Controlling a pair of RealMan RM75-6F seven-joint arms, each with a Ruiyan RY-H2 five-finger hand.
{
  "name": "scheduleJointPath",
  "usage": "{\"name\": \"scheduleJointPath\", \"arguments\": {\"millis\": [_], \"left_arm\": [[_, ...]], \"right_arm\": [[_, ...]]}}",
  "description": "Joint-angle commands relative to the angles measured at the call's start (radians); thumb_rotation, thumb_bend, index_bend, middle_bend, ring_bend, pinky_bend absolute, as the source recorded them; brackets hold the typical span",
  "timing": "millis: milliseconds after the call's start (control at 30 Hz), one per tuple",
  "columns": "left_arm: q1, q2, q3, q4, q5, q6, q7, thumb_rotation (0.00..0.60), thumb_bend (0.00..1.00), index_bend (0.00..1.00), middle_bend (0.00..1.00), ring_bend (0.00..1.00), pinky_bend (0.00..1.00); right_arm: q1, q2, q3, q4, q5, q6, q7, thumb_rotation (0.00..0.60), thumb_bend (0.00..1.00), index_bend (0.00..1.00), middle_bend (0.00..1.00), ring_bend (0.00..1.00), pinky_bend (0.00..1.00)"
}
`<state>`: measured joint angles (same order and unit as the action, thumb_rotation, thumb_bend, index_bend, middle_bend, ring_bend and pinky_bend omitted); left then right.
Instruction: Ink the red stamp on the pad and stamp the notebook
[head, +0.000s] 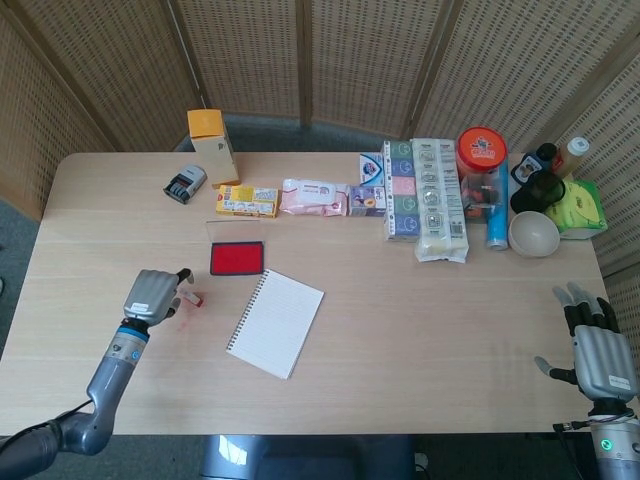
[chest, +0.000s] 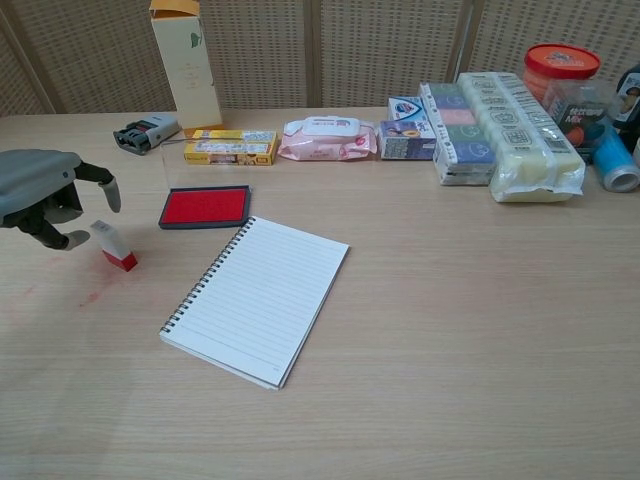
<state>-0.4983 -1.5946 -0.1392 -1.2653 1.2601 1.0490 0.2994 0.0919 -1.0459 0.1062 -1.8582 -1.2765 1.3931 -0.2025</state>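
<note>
Wicker screens behind a light wood table (head: 400, 330). From the head view, left hand (head: 152, 297) sits right beside the red stamp (head: 191, 297), fingers apart, gripping nothing; right hand (head: 598, 352) spread at the near right corner. Chest view: stamp stands tilted left of the notebook (chest: 258, 297), below the ink pad (chest: 205, 207).

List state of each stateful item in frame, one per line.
left hand: open, fingers either side of the stamp's top, not yet gripping
right hand: open, idle at the table's near right edge
stamp: tilted, red end on the table, not lifted
ink pad: uncovered, red surface exposed
notebook: open, blank lined page, no stamp mark
</note>
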Motion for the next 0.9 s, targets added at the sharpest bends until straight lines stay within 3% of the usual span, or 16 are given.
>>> {"name": "scheduleJointPath", "arguments": {"millis": [33, 900], "left_arm": [[-0.007, -0.012, -0.002, 0.015, -0.008, -0.003, 0.005, 0.6, 0.35, 0.4, 1.0, 1.0, 1.0], [-0.037, -0.044, 0.005, 0.056, -0.043, -0.021, 0.035, 0.6, 0.38, 0.46, 1.0, 1.0, 1.0]], "right_arm": [[0.001, 0.0, 0.001, 0.002, 0.003, -0.001, 0.001, 0.6, 0.07, 0.0, 0.0, 0.0, 0.0], [0.011, 0.002, 0.001, 0.004, 0.026, -0.011, -0.001, 0.6, 0.07, 0.0, 0.0, 0.0, 0.0]]}}
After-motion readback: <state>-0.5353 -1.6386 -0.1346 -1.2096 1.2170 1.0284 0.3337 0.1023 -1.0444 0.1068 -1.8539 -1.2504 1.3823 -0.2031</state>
